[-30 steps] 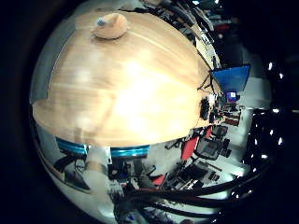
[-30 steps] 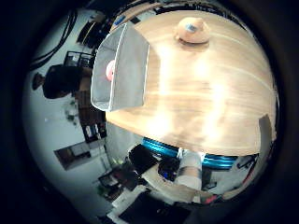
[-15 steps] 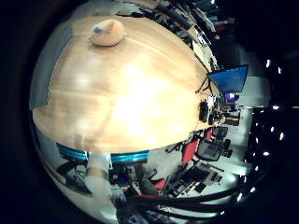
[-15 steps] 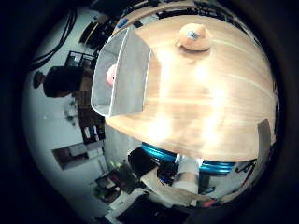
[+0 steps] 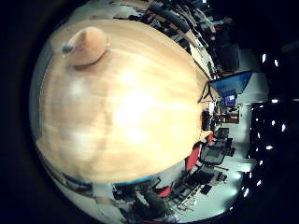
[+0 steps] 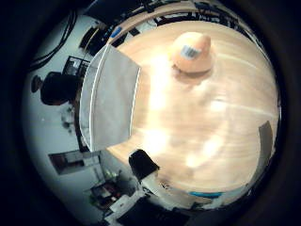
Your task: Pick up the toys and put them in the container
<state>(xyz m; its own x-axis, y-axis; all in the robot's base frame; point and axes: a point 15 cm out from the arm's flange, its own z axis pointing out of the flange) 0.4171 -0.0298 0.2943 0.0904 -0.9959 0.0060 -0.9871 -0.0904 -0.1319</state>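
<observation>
A tan and orange plush toy (image 6: 195, 54) with a pale blue patch lies on the wooden table (image 6: 212, 122), a little away from a grey container (image 6: 111, 99) that stands at the table's edge. The right little finger side palm view shows the same toy (image 5: 86, 45) on the table top (image 5: 131, 103). A black and white part of my hand (image 6: 150, 174) shows at the edge of the right thumb side palm view. My palm is over the table, facing the toy. I cannot see how the fingers stand. What lies in the container is hidden from here.
Beyond the table's far edge stand a blue monitor (image 5: 231, 82), chairs and lab clutter. Dark equipment (image 6: 56, 89) sits past the container's side of the table.
The camera has moved closer to the table and the toy, which now looks larger. The pink thing seen in the container earlier no longer shows.
</observation>
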